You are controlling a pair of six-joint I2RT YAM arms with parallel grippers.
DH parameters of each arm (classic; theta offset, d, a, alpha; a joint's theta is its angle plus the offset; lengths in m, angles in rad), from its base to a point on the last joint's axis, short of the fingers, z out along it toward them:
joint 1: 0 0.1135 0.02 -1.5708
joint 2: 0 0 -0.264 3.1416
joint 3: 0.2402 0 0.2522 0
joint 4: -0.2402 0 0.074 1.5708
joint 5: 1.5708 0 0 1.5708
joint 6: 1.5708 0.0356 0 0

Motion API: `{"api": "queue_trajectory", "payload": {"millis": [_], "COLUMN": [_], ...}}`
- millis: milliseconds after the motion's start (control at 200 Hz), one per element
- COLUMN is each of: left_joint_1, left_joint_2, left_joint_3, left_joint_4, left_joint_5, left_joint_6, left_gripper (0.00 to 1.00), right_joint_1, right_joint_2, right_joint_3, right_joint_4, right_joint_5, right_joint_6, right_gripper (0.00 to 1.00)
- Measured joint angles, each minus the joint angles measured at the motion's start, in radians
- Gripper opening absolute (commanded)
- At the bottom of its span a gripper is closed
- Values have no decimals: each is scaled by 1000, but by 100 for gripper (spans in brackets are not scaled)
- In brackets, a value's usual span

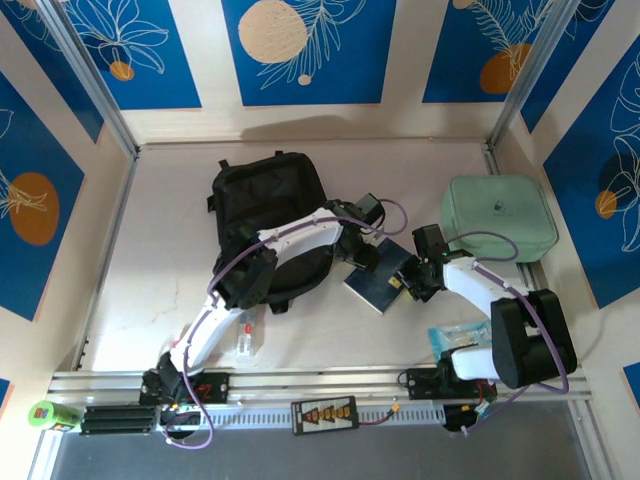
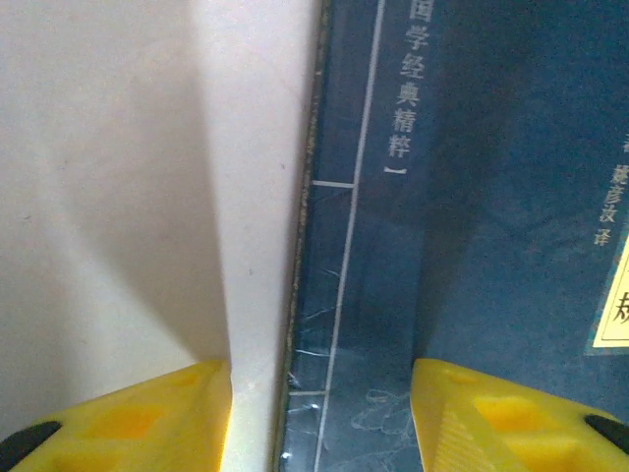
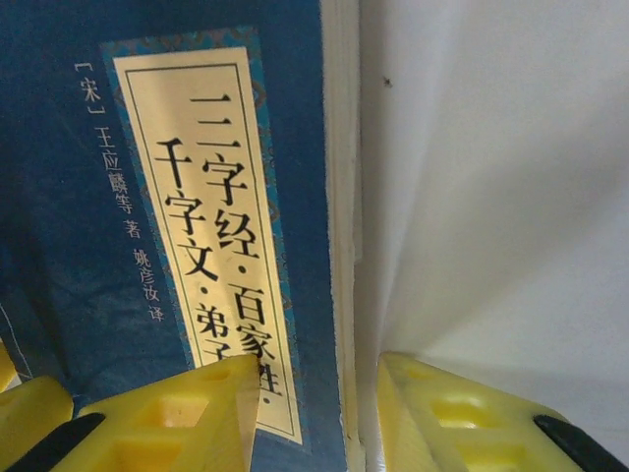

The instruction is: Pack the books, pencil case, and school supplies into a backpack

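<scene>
One dark blue book lies flat on the table, just beside the black backpack and not yet in it. The packing looks to be at an early stage, since the green case, a clear-wrapped packet and a small white tube are also out on the table. Whether anything is inside the bag I cannot tell.

The overhead view places both arms at the book, with the left gripper at its far-left edge and the right gripper at its right. The wrist views add the finger detail. The left fingers stand apart, straddling the spine edge — one over the cover, one over bare table. The right fingers bracket the page edge more closely — gripping or not, I cannot tell.
</scene>
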Motion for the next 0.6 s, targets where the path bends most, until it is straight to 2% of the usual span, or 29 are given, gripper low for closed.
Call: {"api": "queue_trajectory", "payload": {"millis": [370, 600], "left_joint_1": [-19, -21], "left_joint_2": [23, 24], "left_joint_3": [34, 32], "left_joint_4": [-35, -30], "left_joint_5": [-45, -41], "left_joint_6": [31, 33], "left_gripper": [46, 44], "right_joint_1": [-5, -18], "right_joint_2": [-43, -81], "right_joint_3": [0, 0], "right_joint_4": [4, 1], "right_joint_5": [-53, -92], "right_joint_6": [-11, -14], "right_gripper": [33, 27]}}
